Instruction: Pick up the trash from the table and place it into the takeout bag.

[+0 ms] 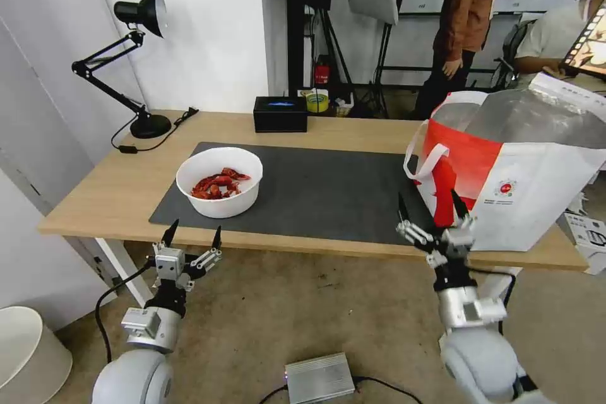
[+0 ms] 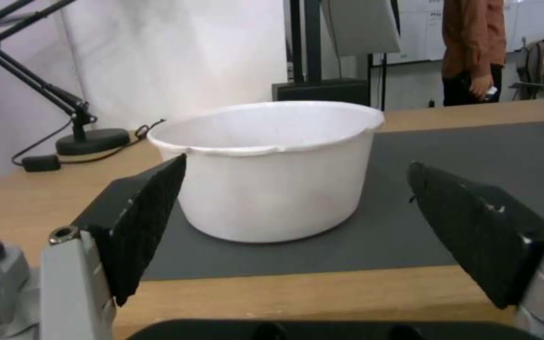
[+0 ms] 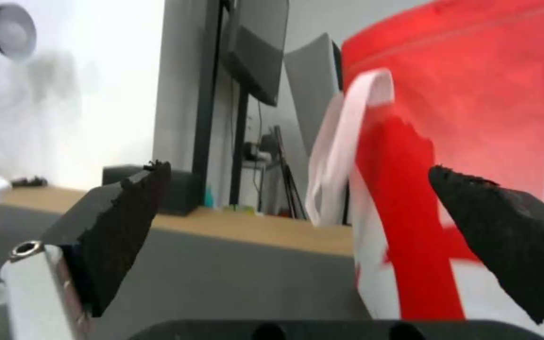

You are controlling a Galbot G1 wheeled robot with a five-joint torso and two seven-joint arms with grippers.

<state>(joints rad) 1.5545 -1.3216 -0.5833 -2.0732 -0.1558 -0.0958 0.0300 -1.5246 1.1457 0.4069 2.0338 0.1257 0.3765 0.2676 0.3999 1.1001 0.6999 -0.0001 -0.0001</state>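
A white round bowl (image 1: 219, 181) of red crayfish shells, the trash, stands on the left part of the dark grey mat (image 1: 328, 189) on the light-wood table (image 1: 113, 189). My left gripper (image 1: 193, 235) is open, just in front of the table's near edge and short of the bowl (image 2: 272, 165). The takeout bag (image 1: 524, 164), white with a red panel and foil lining, stands open at the table's right end. My right gripper (image 1: 431, 205) is open at the near edge, close to the bag's red panel (image 3: 448, 141) and white handle (image 3: 341, 146).
A black desk lamp (image 1: 129, 57) with its cord stands at the back left, and a black box (image 1: 280, 113) sits at the back middle. A silver box (image 1: 319, 379) lies on the floor between my arms. People stand behind the table at the right.
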